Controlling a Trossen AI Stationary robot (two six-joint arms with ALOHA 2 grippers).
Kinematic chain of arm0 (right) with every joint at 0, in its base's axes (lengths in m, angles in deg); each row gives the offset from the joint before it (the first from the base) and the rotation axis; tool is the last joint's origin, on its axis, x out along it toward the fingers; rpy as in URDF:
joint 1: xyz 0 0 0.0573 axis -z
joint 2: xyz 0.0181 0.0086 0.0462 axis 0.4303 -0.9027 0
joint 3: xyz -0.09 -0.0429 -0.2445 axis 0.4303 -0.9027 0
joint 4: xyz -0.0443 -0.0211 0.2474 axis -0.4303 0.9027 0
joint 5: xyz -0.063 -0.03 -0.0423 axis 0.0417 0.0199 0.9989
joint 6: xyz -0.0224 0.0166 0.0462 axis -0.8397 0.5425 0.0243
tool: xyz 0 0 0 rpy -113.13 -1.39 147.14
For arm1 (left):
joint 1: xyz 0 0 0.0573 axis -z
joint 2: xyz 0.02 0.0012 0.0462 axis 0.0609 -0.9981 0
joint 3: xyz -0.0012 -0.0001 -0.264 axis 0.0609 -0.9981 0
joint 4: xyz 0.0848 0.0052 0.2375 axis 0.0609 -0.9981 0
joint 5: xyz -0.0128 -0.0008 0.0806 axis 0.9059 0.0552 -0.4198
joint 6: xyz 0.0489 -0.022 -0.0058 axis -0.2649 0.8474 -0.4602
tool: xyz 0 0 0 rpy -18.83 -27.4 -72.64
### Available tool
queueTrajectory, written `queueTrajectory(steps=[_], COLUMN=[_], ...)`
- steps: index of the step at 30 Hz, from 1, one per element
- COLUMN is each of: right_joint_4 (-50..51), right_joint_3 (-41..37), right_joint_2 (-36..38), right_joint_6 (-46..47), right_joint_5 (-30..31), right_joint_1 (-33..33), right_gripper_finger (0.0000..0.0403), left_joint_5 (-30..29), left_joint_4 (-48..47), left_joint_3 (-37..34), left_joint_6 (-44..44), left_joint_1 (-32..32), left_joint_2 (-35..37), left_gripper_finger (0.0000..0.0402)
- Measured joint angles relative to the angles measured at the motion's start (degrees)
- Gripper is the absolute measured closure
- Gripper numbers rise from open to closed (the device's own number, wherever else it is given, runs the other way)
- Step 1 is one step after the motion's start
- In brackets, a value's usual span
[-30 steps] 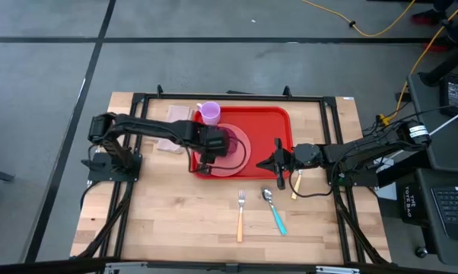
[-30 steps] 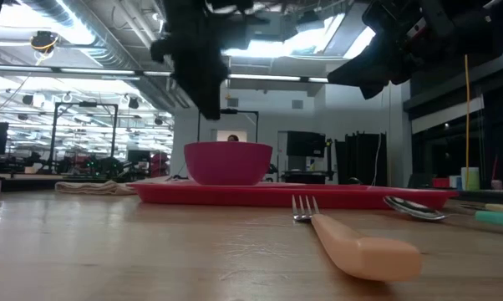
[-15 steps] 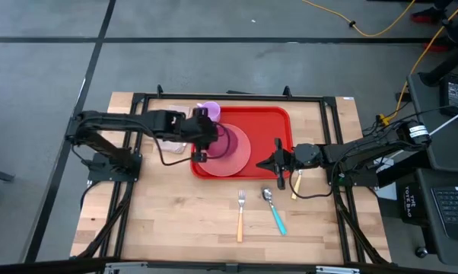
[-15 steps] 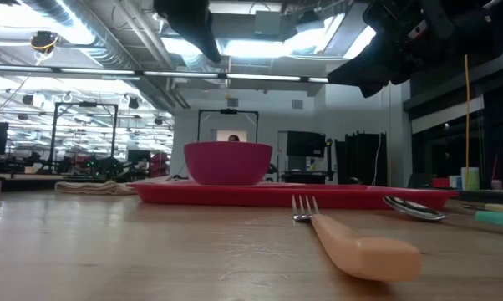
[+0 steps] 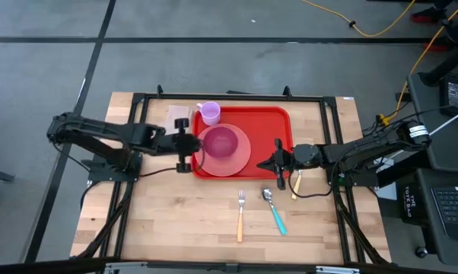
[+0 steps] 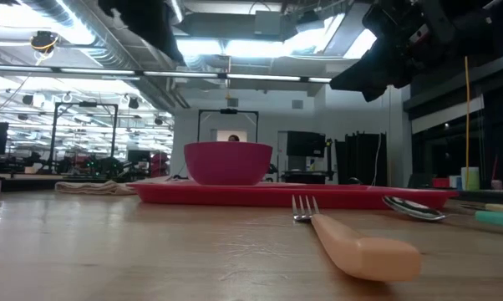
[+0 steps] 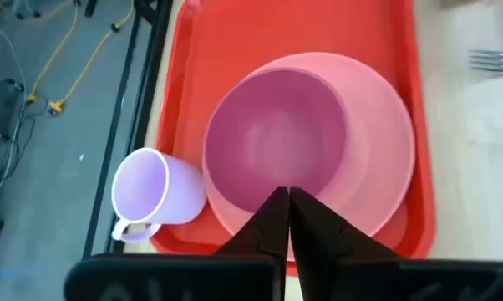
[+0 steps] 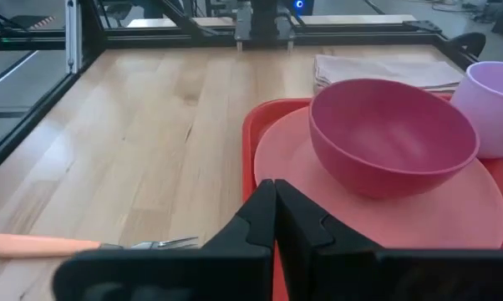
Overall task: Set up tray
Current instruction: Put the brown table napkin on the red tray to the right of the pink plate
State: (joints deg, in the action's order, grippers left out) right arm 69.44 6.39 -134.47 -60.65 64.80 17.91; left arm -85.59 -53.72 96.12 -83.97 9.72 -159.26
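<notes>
The red tray [image 5: 271, 125] lies flat on the wooden table. On its left half a pink plate [image 5: 240, 160] carries a darker pink bowl [image 5: 221, 141] [image 7: 276, 142]. A lilac cup [image 5: 209, 113] [image 7: 155, 194] stands upright at the tray's far left corner. My left gripper [image 5: 194, 144] [image 7: 287, 196] hovers shut just off the tray's left edge, pointing at the bowl. My right gripper [image 5: 268, 163] [image 8: 274, 186] hovers shut over the tray's right near part, high above it in the low view. Neither holds anything.
A fork [image 5: 240, 215] with an orange handle and a spoon [image 5: 274, 211] with a teal handle lie on the table near the tray's front edge. A cream-handled utensil [image 5: 296, 184] lies below my right arm. A folded napkin [image 5: 176, 118] lies left of the cup.
My left gripper has risen from over the bowl and drawn back toward the table's left edge, ending beside the tray. The bowl, plate and cup have stayed where they were.
</notes>
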Motion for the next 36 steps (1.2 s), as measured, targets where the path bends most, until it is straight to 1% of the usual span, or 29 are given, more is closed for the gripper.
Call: queueTrajectory(steps=[3,8,12,14,21,26,29,33,36], right_joint_4=[0.0,-0.02,-0.02,-0.08,-0.11,-0.09,-0.09,-0.07,-0.07], right_joint_3=[0.0,0.0,0.0,0.0,0.0,-0.01,-0.01,-0.02,-0.02], right_joint_2=[0.0,0.0,0.0,0.0,0.0,0.0,0.0,0.0,0.0], right_joint_6=[-0.02,-0.11,-0.79,-1.47,-1.73,-4.48,-4.48,-4.29,-4.27], right_joint_5=[0.0,0.02,0.05,0.62,6.55,9.35,9.57,9.55,9.55], right_joint_1=[0.0,0.0,0.14,0.24,0.26,0.26,0.26,0.26,0.26], right_gripper_finger=[0.0394,0.0394,0.0394,0.0394,0.0394,0.0394,0.0394,0.0394,0.0394], left_joint_5=[-0.34,-4.33,-4.27,-4.33,-4.45,-4.83,-6.93,-9.2,-9.85], left_joint_4=[2.15,1.26,1.39,1.41,1.67,1.69,1.52,1.85,1.87], left_joint_3=[-4.07,-10.38,-14.02,-15.43,-20.02,-21.91,-22.33,-22.33,-22.33], left_joint_6=[2.52,9.74,14.43,14.77,15.09,19.47,21.15,22.75,26.85], left_joint_1=[1.45,3.0,3.17,3.16,2.2,1.85,1.87,1.87,1.87], left_joint_2=[3.19,7.23,8.34,8.32,7.92,7.21,7.03,7.05,7.05], left_gripper_finger=[0.04,0.0398,0.0401,0.04,0.0397,0.04,0.0395,0.0379,0.0359])
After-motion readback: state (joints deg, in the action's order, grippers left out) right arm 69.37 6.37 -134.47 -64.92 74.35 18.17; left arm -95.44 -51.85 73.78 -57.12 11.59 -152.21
